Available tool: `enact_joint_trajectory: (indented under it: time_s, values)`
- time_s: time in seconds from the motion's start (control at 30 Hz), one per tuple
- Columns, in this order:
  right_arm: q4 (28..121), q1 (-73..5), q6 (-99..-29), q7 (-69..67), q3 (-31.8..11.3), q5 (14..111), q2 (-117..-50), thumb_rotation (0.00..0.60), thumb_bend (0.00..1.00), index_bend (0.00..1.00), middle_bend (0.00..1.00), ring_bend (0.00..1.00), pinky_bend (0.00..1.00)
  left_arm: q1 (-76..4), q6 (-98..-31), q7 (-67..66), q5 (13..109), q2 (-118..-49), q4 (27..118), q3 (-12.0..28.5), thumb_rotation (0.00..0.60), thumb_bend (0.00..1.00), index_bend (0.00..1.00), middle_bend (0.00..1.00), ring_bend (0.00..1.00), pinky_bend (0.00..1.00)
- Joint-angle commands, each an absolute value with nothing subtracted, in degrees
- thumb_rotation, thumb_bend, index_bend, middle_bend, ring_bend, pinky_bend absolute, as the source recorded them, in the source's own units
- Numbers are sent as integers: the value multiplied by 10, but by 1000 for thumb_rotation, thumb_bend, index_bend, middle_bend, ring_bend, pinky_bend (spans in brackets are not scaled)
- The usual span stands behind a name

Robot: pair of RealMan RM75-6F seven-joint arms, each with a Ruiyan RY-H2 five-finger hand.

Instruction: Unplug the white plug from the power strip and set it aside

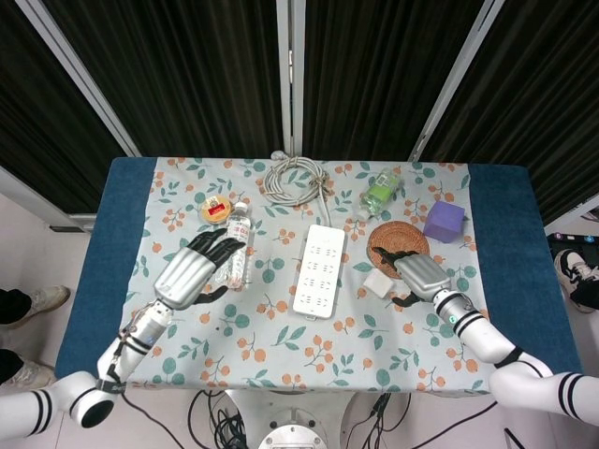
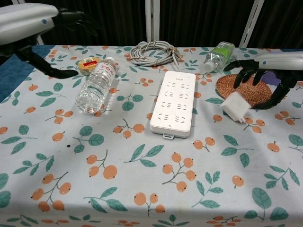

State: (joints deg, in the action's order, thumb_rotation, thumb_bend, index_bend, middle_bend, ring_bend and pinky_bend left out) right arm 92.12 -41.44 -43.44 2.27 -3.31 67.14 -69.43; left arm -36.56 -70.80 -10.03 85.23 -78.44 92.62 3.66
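Beside power strip (image 2: 173, 102): water bottle (image 2: 97, 84), woven coaster (image 2: 244, 90), white plug (image 2: 234, 107).

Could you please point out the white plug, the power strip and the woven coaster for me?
white plug (image 2: 234, 107), chest view, its flat face.
power strip (image 2: 174, 102), chest view, middle of its top.
woven coaster (image 1: 384, 238), head view, its far rim.

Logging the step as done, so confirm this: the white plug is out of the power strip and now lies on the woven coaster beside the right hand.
Not quite. The white plug is out of the power strip and beside the right hand, but it lies on the tablecloth just off the woven coaster, not on it. The head view shows this plainly.
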Motion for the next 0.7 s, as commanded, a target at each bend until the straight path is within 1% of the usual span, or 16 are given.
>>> enact_joint_trajectory:
  time_s: [0.03, 0.1, 0.17, 0.2, 0.33, 0.4, 0.5, 0.63, 0.7]
  values:
    - [933, -401, -454, 12, -36, 683, -676, 600, 95, 0, 68, 0, 125, -330, -739, -77, 834, -755, 918, 32, 600, 229, 135, 171, 73, 171]
    - [943, -389, -475, 3, -37, 696, -662, 600, 99, 0, 62, 0, 123, -309, -755, -60, 823, -739, 911, 30, 600, 228, 135, 171, 72, 170]
    - [952, -365, -520, -1, -35, 720, -647, 600, 108, 0, 67, 0, 123, -283, -772, -34, 808, -721, 900, 27, 600, 228, 135, 171, 72, 168]
    - [953, -351, -547, 1, -34, 728, -642, 600, 115, 0, 76, 0, 123, -271, -779, -20, 800, -715, 895, 26, 600, 228, 135, 171, 72, 167]
    - [949, -270, -690, 16, -24, 757, -637, 600, 165, 0, 116, 0, 123, -217, -801, 16, 766, -689, 861, 16, 600, 228, 135, 171, 73, 161]
    - [942, -229, -749, 7, -16, 769, -637, 600, 193, 0, 122, 0, 122, -192, -809, 24, 749, -681, 850, 11, 600, 228, 135, 170, 72, 152]
    - [927, -177, -815, -20, -3, 789, -637, 600, 212, 0, 122, 0, 122, -158, -829, 32, 737, -673, 846, 5, 600, 228, 135, 171, 72, 144]
    - [911, -124, -877, -45, 13, 813, -640, 600, 215, 0, 121, 0, 122, -121, -863, 43, 746, -672, 856, -3, 600, 226, 135, 171, 72, 137]
    - [907, -107, -892, -52, 21, 824, -642, 600, 217, 0, 117, 0, 119, -109, -876, 40, 758, -673, 864, -8, 600, 224, 135, 171, 72, 130]
